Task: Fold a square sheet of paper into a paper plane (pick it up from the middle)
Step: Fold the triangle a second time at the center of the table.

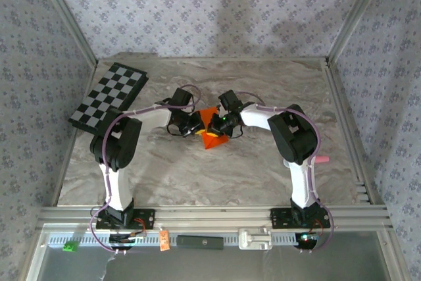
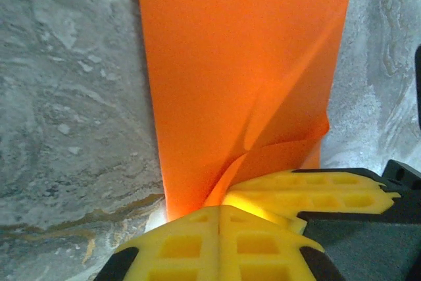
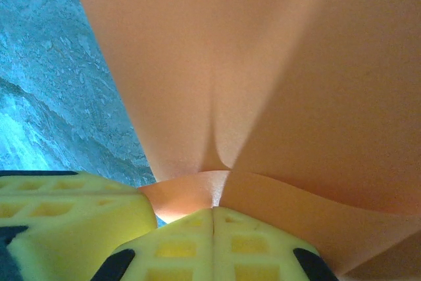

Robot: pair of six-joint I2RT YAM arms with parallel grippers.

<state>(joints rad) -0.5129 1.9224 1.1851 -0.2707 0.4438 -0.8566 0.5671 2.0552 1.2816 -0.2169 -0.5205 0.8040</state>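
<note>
Checkerboard (image 1: 108, 95) is lying at the upper left of the marble table (image 1: 197, 176), right beside the left arm's elbow. A green tag (image 1: 69, 247) and an orange tag (image 1: 164, 240) are hanging below the front rail (image 1: 217, 215) at lower left, their markings too small to read. Just left of centre, the left gripper (image 1: 197, 129) is pinching the square sheet of paper (image 1: 214, 139), its yellow fingers (image 2: 197, 241) pressing together on the sheet's middle, at its left side. The orange sheet is sitting mid-table between both claws, creasing and bowing upward. Just right of it, the right gripper (image 1: 219, 128) is clamping the same sheet, jaws closed, right beside the other claw.
</note>
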